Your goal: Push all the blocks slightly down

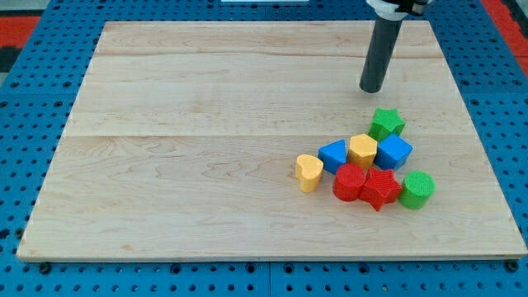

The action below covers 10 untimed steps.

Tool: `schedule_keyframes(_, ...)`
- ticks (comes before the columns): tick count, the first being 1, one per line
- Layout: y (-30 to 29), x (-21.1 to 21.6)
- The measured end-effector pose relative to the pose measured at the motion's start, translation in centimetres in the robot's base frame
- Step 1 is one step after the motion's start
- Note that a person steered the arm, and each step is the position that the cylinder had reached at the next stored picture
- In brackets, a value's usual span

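Note:
My tip [372, 88] rests on the wooden board [206, 148] at the view's upper right, a short way above the green star [385, 124] and apart from it. Below the star the blocks form a tight cluster: a yellow hexagon [362, 150], a blue triangle-like block [333, 154], a blue cube [393, 152], a red cylinder [350, 182], a red star [380, 188] and a green cylinder [417, 190]. A yellow heart [308, 172] lies at the cluster's left edge.
The board lies on a blue pegboard table [33, 91]. The board's bottom edge [272, 259] runs a short way below the cluster. A red strip [507, 21] shows at the view's top right corner.

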<state>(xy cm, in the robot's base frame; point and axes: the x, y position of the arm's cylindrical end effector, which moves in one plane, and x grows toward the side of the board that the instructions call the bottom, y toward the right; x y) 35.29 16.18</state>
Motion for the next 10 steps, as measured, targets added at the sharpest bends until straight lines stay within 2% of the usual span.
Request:
schedule_keyframes(1,2.8,0.6)
schedule_keyframes(2,10.1,0.9)
schedule_keyframes(4,18.3,7.4)
schedule_keyframes(5,18.3,7.9)
schedule_keyframes(6,18.3,13.4)
schedule_keyframes(8,15.4,20.8)
schedule_keyframes(9,14.8,21.8)
schedule_keyframes(10,10.4,21.3)
